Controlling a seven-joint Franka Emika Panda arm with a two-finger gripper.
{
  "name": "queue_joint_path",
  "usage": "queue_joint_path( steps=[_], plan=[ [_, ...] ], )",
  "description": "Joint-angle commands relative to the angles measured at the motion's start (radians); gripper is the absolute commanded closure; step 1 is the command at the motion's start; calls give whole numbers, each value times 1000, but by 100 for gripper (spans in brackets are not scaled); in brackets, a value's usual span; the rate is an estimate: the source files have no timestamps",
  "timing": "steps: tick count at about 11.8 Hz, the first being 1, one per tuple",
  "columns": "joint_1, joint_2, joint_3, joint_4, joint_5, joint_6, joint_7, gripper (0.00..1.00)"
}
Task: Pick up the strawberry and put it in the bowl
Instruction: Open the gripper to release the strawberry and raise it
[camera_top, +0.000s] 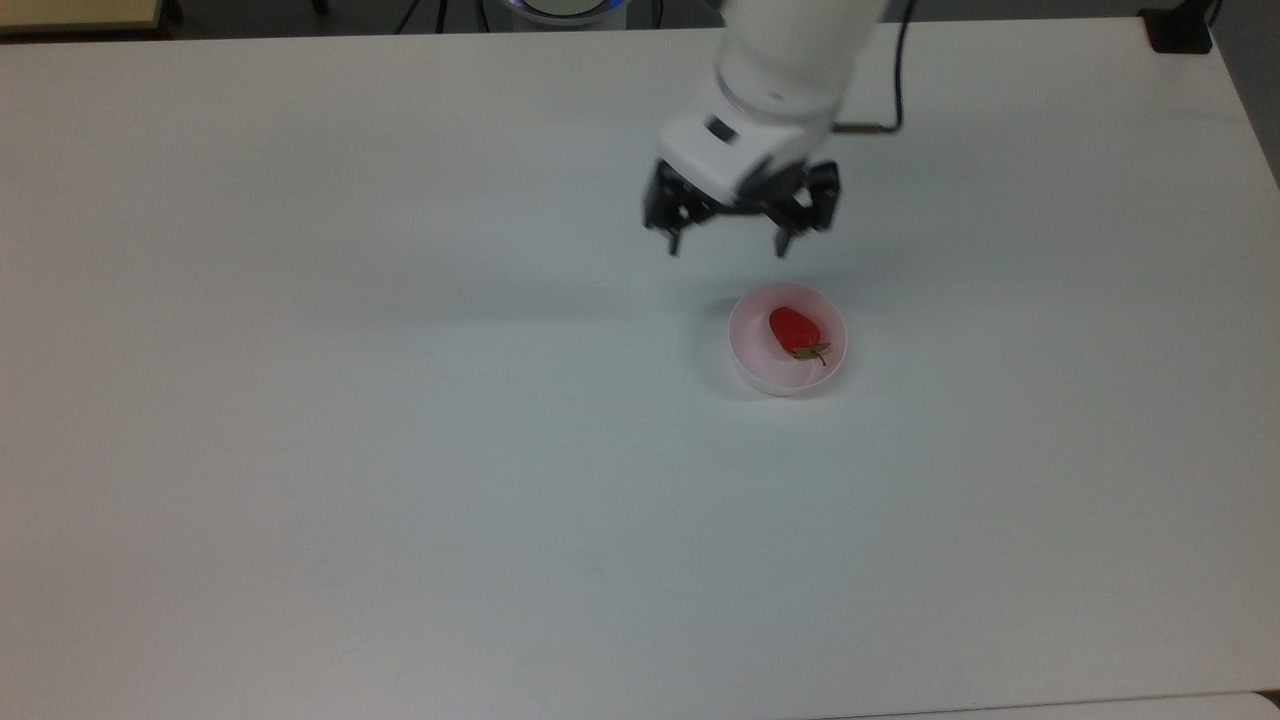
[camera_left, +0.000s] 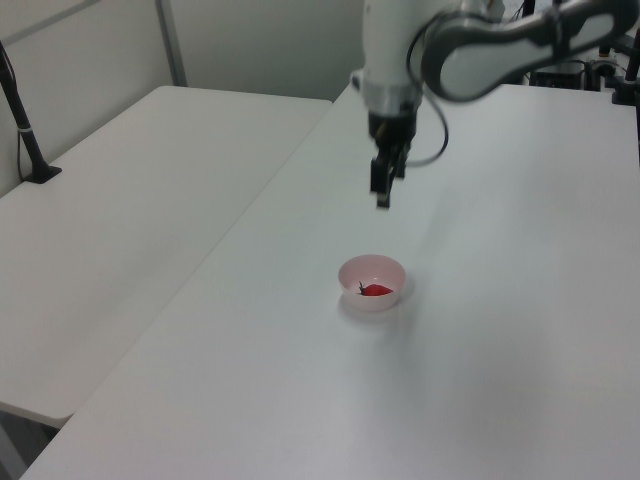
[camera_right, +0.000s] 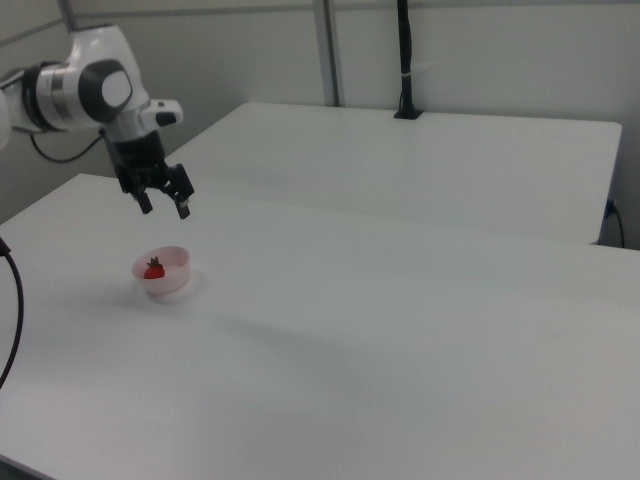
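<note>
**Strawberry at rest in the bowl, gripper raised and empty**

From my remote station I saw the strawberry (camera_top: 794, 329) lying on its side inside the pale pink bowl (camera_top: 752, 369), which stood on the white table (camera_top: 400, 450). In the top view the red body lay toward the upper left of the bowl's floor, and the green leaves and short stem pointed toward the lower right. In the left view the strawberry (camera_left: 377, 290) lay low against the bowl's (camera_left: 352, 271) inner wall, stem end toward the left view's left. In the right view the fruit (camera_right: 153, 270) sat in the half of the bowl (camera_right: 176, 277) nearer the right view's left, leaves uppermost.

The gripper (camera_top: 728, 244) hung in the air, clear of the bowl. Its two dark fingers (camera_top: 673, 240) stood wide apart and I saw nothing between them. In the top view it appeared above and slightly left of the bowl. In the left view the gripper (camera_left: 383, 198) hung well above the bowl's rim, with bare tabletop visible between the two. In the right view the gripper (camera_right: 164, 209) again showed its spread fingers pointing downward, higher than the bowl and not touching it.

A second white table (camera_left: 130, 200) stood beside the first, with a narrow seam between them. A dark post (camera_right: 404, 60) rose from its far edge in the right view.
</note>
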Motion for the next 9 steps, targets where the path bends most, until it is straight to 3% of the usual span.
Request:
queue_joint_path(
  steps=[1, 3, 6, 9],
  plan=[
    [-103, -141, -3, -38, -6, -133, -36, 0],
    [-172, -208, -3, -64, -7, -155, -61, 0],
    [-277, -287, 13, -93, -1, -218, -203, 0],
    [-355, -308, 69, -90, 0, -255, -201, 0]
  ],
)
